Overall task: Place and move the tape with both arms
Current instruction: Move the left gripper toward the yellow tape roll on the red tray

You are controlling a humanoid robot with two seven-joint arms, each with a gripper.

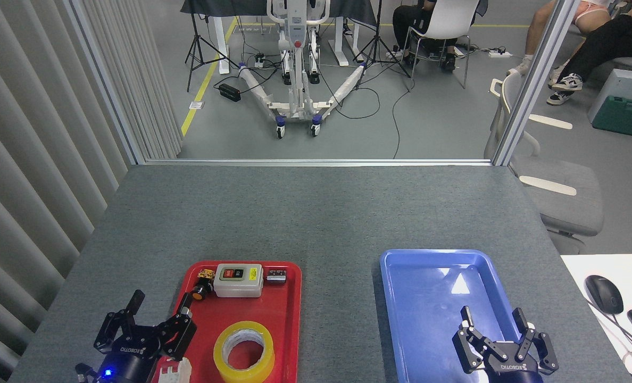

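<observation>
I take the red tray (287, 319) as my landmark: it sits on the near left part of a grey felt-like table (316, 213), and the tape (243, 352) lies flat inside it, at its near end, core hole facing up, touching neither gripper. Along the tray's far edge stand a grey switch box (238, 280), a small black part (276, 275) to its right and a small yellow-and-black part (203, 283) to its left. My left gripper (146, 327) hovers over the tray's near left corner, just left of the tape, fingers spread and holding nothing, blue light on at its base; a small white object (173, 371) sits right beside it, and I cannot tell what it is. To the right of the red tray, well apart, lies a blue tray (396, 298), glossy with a reflected glare, and my right gripper (494, 325) hangs over its near right part, fingers splayed and empty. Left of the red tray runs a wall of grey vertical slats (39, 159). Beyond the table's far edge is a grey floor (427, 122) with yellow line markings, a white wheeled stand (296, 69), tripods, loose cables and a seated person (417, 21). Off the table's right edge are a grey chair (555, 197), a mouse (603, 293) on a white desk (587, 319), and a green case (625, 114) farther back.
</observation>
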